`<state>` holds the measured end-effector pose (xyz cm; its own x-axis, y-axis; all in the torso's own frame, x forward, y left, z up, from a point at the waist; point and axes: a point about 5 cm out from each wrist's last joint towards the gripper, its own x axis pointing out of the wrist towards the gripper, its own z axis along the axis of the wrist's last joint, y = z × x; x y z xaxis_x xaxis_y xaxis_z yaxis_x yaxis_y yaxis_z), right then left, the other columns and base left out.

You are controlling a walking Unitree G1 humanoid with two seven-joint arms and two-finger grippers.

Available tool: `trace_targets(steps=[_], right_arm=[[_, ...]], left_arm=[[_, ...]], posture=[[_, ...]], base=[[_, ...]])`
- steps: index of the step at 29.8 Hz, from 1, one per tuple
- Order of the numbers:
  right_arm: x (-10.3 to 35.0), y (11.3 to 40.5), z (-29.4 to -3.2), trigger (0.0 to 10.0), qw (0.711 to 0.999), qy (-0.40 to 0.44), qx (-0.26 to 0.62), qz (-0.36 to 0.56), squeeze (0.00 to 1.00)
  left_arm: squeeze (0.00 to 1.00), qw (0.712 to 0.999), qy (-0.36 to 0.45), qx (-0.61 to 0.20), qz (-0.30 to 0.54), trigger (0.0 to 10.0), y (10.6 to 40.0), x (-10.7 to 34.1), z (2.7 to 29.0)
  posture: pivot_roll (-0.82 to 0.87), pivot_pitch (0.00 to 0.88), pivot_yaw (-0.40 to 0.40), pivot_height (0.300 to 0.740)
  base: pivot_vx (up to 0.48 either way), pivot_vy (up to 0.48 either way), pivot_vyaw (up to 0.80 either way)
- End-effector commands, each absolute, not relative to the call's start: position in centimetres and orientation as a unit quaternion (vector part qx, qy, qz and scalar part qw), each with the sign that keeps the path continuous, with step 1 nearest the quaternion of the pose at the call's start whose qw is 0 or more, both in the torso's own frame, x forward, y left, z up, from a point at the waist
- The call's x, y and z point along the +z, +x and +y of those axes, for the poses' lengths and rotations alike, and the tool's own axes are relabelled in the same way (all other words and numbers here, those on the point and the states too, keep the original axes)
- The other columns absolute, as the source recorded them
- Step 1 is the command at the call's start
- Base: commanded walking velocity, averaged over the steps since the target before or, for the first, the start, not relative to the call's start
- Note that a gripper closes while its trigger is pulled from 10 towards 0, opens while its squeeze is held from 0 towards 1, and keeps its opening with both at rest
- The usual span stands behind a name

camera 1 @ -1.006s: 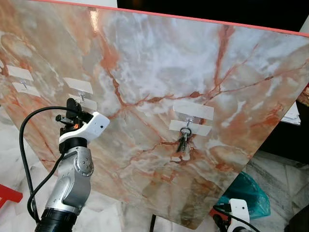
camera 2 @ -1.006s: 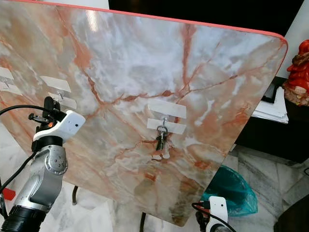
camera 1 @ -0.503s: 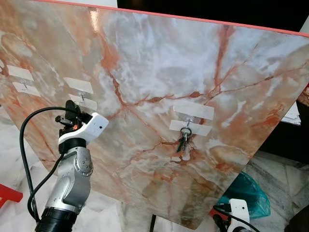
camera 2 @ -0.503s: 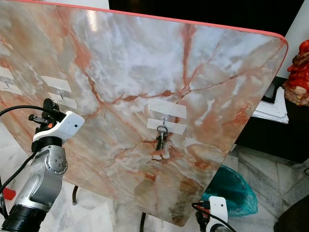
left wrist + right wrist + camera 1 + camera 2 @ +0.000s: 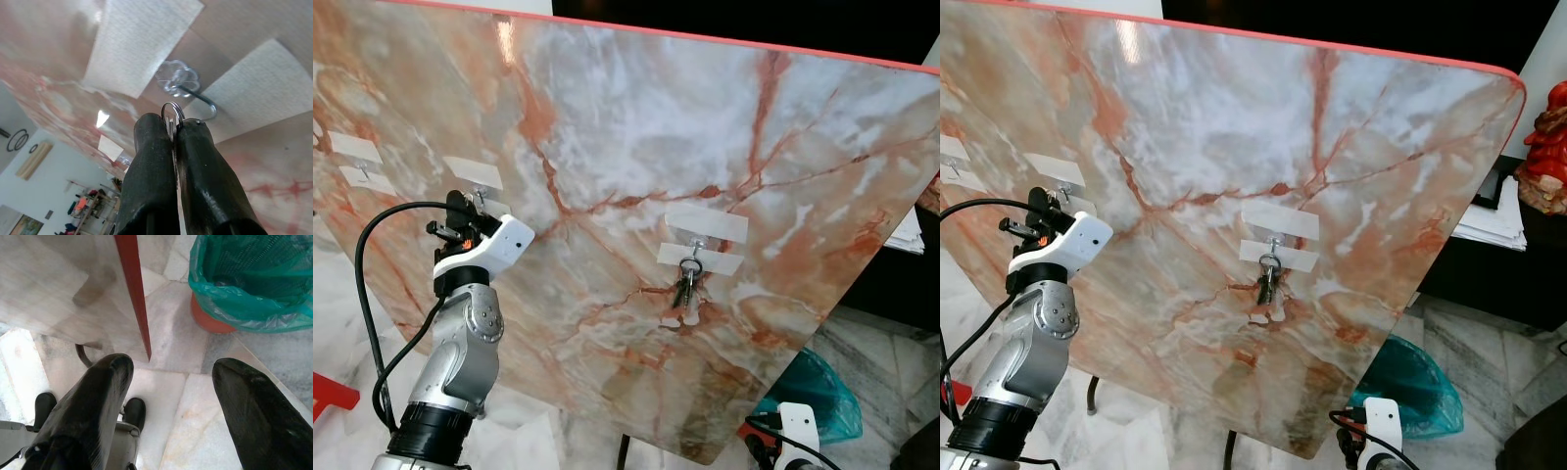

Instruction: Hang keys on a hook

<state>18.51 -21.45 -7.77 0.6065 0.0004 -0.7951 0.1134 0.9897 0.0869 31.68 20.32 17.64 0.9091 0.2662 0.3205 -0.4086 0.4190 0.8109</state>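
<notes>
1. Left gripper (image 5: 172, 128) is pinched tight on the key ring (image 5: 173, 111), held just under the hook (image 5: 195, 95).
2. Nudge the ring up over the hook's tip, then let go.
3. Right gripper (image 5: 168, 382) hangs low, wide open, empty.
4. Another set of keys (image 5: 686, 282) hangs further along the marble board (image 5: 636, 127).

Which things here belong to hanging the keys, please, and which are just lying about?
Job:
- left gripper, shut on key ring
- hook just beyond the ring, taped to marble board

Lying about:
- keys already on another hook
- bin with green bag, on the floor
- papers
- red figurine
- right gripper, idle, open
</notes>
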Motion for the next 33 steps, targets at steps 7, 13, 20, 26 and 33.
trace_targets(steps=[7,13,20,26,33], right_arm=[[-7.8,18.3,-21.7,10.0,0.893,0.068,-0.038,0.444,0.0],[-7.8,18.4,-21.7,10.0,0.893,0.068,-0.037,0.443,0.0],[-7.8,18.4,-21.7,10.0,0.893,0.068,-0.037,0.443,0.0],[-7.8,18.3,-21.7,10.0,0.893,0.068,-0.037,0.443,0.0],[-7.8,18.3,-21.7,10.0,0.894,0.068,-0.037,0.442,0.0]], left_arm=[[0.0,0.838,0.515,0.171,-0.059,10.0,31.4,16.7,19.9],[0.0,0.839,0.519,0.157,-0.047,10.0,31.0,16.0,19.7],[0.0,0.839,0.52,0.154,-0.045,10.0,31.0,15.9,19.7],[0.0,0.839,0.516,0.166,-0.044,10.0,30.9,16.0,20.0],[1.0,0.868,0.46,0.185,-0.043,10.0,30.9,16.4,20.3]], posture=[[0.06,0.019,-0.06,0.74],[0.06,0.02,-0.06,0.74],[0.06,0.019,-0.058,0.74],[0.06,0.021,-0.059,0.74],[0.06,0.021,-0.059,0.74]], base=[[0.0,0.0,0.0],[0.0,0.0,0.0],[0.0,0.0,0.0],[0.0,0.0,0.0],[0.0,0.0,0.0]])
